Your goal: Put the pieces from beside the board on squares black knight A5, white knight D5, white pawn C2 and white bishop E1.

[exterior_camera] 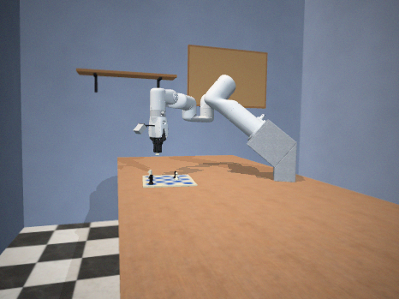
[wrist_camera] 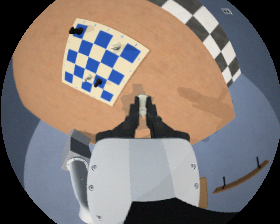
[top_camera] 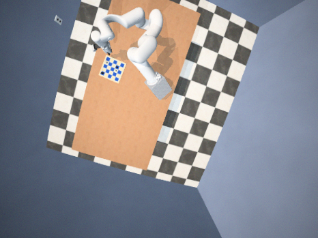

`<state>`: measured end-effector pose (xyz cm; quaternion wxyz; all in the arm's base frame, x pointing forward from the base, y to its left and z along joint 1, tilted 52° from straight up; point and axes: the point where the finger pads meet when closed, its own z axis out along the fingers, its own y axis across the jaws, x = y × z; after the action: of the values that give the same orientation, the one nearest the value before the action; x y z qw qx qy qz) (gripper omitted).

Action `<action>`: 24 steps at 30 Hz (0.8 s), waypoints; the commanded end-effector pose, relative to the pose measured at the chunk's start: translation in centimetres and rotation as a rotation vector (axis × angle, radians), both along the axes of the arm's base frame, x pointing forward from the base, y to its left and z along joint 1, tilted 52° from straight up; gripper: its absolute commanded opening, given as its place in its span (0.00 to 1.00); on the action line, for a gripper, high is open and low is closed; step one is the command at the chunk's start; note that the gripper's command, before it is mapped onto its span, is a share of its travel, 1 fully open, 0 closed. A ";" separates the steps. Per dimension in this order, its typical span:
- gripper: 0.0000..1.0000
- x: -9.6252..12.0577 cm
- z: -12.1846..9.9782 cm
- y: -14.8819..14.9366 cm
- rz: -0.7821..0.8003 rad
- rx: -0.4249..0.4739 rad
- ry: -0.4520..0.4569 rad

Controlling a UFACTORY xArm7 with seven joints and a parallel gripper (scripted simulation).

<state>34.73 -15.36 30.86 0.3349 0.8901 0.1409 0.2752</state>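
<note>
The tool (top_camera: 108, 52) (exterior_camera: 157, 151) (wrist_camera: 142, 102) is closed on a pale piece (exterior_camera: 157, 154) (wrist_camera: 143, 106), held above the table (top_camera: 112, 119) (exterior_camera: 257, 227) (wrist_camera: 40, 75) just off the board's near edge in the wrist view; I can't tell which piece it is. The grip looks narrow, so a bump or an early touchdown could tilt it, and letting go too high could topple it. Outward from there lies the board (top_camera: 112, 69) (exterior_camera: 169, 186) (wrist_camera: 132, 71), where a white piece (top_camera: 106, 62) (exterior_camera: 150, 171) (wrist_camera: 116, 47) could be clipped by fingers coming in low. Deeper in, another white piece (top_camera: 116, 70) (exterior_camera: 176, 176) (wrist_camera: 88, 77) stands close to a black piece (top_camera: 117, 67) (exterior_camera: 175, 174) (wrist_camera: 98, 82); opening the fingers there might shove either one over a line. The corner black piece (top_camera: 102, 73) (exterior_camera: 151, 179) (wrist_camera: 76, 30) seems safest, unless the arm overreaches.
</note>
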 end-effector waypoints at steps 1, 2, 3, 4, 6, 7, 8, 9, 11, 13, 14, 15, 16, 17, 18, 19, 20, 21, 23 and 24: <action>0.00 -0.4 -0.6 0.9 0.013 -0.007 0.007; 0.00 -0.4 -0.6 0.9 0.013 -0.007 0.007; 0.00 -0.4 -0.6 0.9 0.013 -0.007 0.007; 0.00 -1.2 -1.8 2.3 0.034 -0.019 0.021; 0.00 -2.3 -3.6 3.8 0.061 -0.038 0.041; 0.00 -3.5 -5.7 5.1 0.085 -0.061 0.062; 0.00 -3.5 -5.7 5.1 0.085 -0.061 0.062; 0.00 -3.5 -5.7 5.1 0.085 -0.061 0.062; 0.00 -4.6 -7.6 5.9 0.103 -0.084 0.079; 0.00 -5.4 -8.9 6.2 0.113 -0.101 0.090; 0.00 -5.8 -9.6 6.3 0.117 -0.109 0.095; 0.00 -5.8 -9.7 6.3 0.117 -0.111 0.095; 0.00 -5.8 -9.7 6.3 0.117 -0.111 0.095; 0.00 -5.8 -9.7 6.3 0.117 -0.111 0.095; 0.00 -5.8 -9.7 6.3 0.117 -0.111 0.095; 0.00 -5.8 -9.7 6.3 0.117 -0.111 0.095; 0.00 -5.8 -9.7 6.3 0.117 -0.111 0.095; 0.00 -5.8 -9.7 6.3 0.117 -0.111 0.095; 0.00 -5.8 -9.7 6.3 0.117 -0.111 0.095; 0.00 -5.8 -9.7 6.3 0.117 -0.111 0.095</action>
<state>29.06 -9.09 21.20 0.3594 0.8732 0.2222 0.2428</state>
